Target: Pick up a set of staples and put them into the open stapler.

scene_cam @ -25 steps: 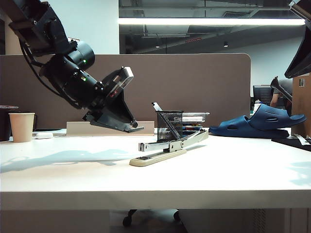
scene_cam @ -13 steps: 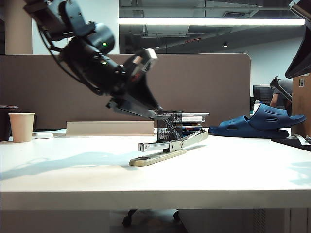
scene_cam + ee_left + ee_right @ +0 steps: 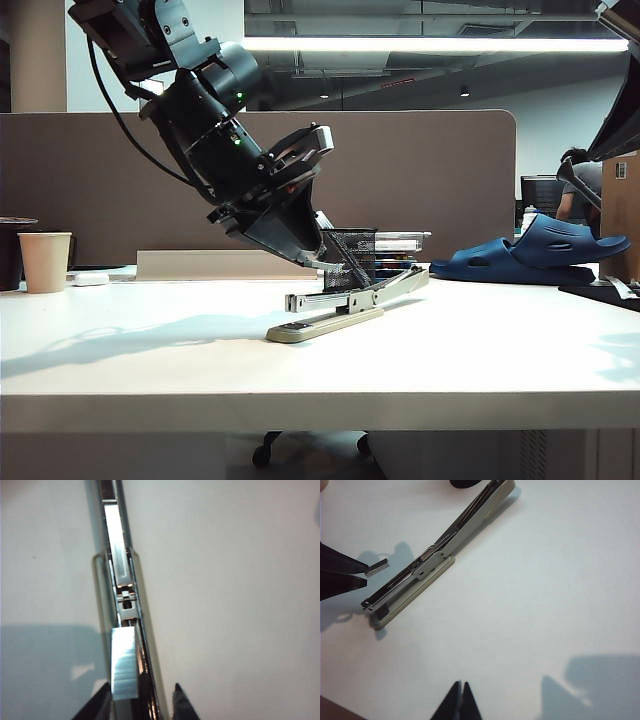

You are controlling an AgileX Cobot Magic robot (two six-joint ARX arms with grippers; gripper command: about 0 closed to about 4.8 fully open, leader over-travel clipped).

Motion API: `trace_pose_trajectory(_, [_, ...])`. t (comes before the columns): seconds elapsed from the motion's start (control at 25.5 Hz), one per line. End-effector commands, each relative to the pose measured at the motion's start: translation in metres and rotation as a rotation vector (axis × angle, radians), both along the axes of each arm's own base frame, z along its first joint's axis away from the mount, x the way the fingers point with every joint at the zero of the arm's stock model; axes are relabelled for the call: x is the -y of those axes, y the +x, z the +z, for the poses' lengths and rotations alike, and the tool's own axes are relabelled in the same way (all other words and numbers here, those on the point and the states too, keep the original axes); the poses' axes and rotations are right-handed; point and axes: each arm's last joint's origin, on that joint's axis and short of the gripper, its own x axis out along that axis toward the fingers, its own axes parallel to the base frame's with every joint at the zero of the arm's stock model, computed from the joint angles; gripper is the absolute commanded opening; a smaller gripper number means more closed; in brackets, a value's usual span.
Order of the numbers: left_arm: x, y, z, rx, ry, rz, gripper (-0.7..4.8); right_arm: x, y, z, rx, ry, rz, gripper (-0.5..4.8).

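I see my left gripper (image 3: 141, 700) pinching the set of staples (image 3: 124, 662) just above the open stapler (image 3: 345, 300) on the bench (image 3: 480, 370); my right gripper (image 3: 459, 700) hangs apart, jaws pressed together

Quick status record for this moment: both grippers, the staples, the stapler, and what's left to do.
left gripper: shut on the set of staples, above the stapler
right gripper: shut, holding nothing, off to the side above bare table
stapler: open, magazine channel exposed
staples: in the air, not yet in the channel
remaining: lower the strip into the magazine, then release
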Motion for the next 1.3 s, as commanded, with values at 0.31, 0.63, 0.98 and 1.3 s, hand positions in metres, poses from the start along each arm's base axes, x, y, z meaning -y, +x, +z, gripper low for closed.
trace_pose_trajectory(0.31, [0.0, -0.003, 0.0, -0.051, -0.012, 0.001, 1.52, 0.0, 0.001, 0.004, 0.026, -0.001, 0.003, -0.05])
trace_pose_trajectory(0.63, [0.008, -0.009, -0.001, -0.062, -0.008, -0.025, 1.52, 0.0, 0.001, 0.004, 0.026, -0.001, 0.003, -0.05])
trace_pose_trajectory(0.98, [0.008, -0.006, -0.003, -0.025, 0.051, 0.025, 1.52, 0.0, 0.001, 0.004, 0.025, -0.001, 0.004, -0.05])
trace_pose_trajectory(1.3, [0.007, -0.007, -0.013, -0.076, 0.07, 0.022, 0.79, 0.0, 0.001, 0.004, 0.025, -0.001, 0.004, -0.05])
